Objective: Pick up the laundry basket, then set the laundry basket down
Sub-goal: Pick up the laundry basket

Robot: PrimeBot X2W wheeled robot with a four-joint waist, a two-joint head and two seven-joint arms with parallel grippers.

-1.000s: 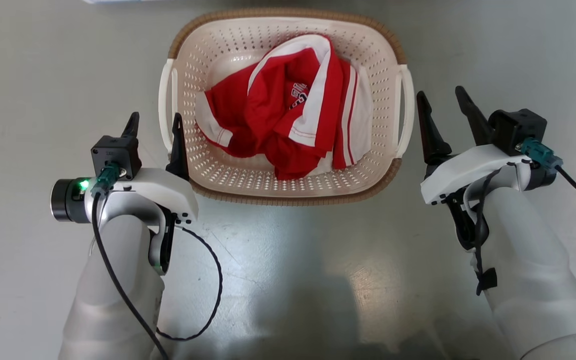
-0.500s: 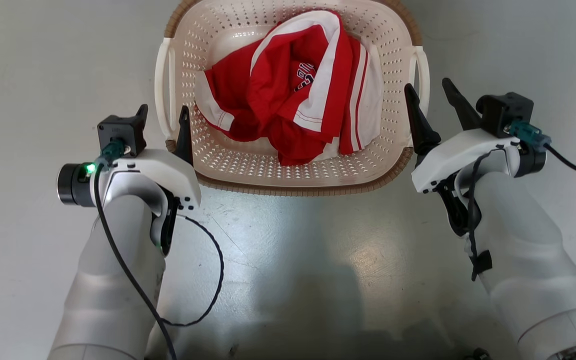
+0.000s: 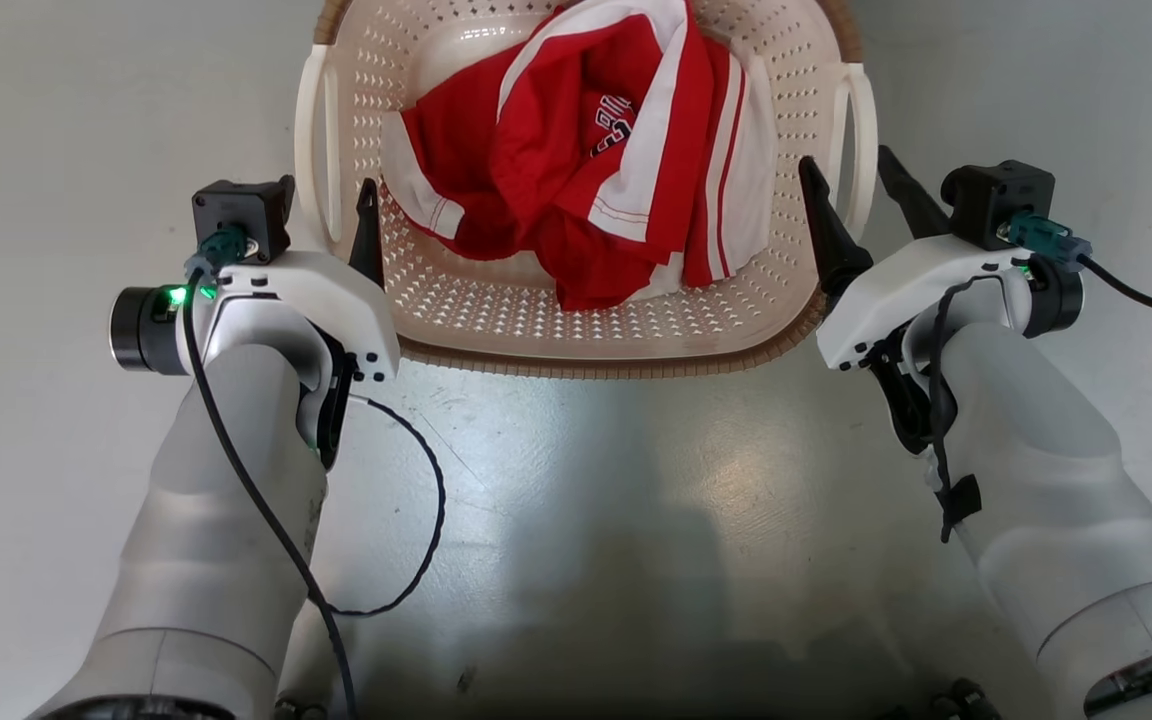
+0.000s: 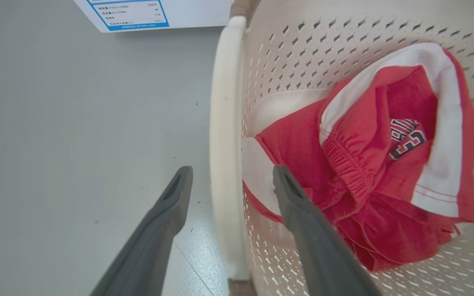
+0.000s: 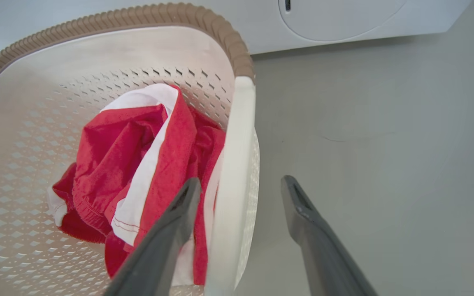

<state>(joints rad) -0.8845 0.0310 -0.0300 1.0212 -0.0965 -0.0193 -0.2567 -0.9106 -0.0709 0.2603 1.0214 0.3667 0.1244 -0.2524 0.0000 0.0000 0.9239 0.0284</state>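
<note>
**Approach to the grasp.** The laundry basket (image 3: 586,362) stands on the grey floor (image 3: 576,520) directly ahead of the robot and centred between the arms. Its long axis runs side to side, so one white loop handle faces each arm. A red-and-white sports garment (image 3: 576,190) lies crumpled inside.

- **Left pincer** (image 4: 233,170): spread wide and straddling the left handle (image 4: 224,123) — outer finger over the floor, inner finger within the basket above the cloth.
- **Right pincer** (image 5: 241,181): likewise spread wide about the right handle (image 5: 237,135), inner finger inside and outer finger outside.

Each handle bar runs along the fingers' own direction, so a closing stroke would bite across its thickness. Neither pincer grips anything yet. Whether any finger already brushes its handle is hard to judge from the wrist views. The arms are about equally near — the lift appears to await both closures.
</note>
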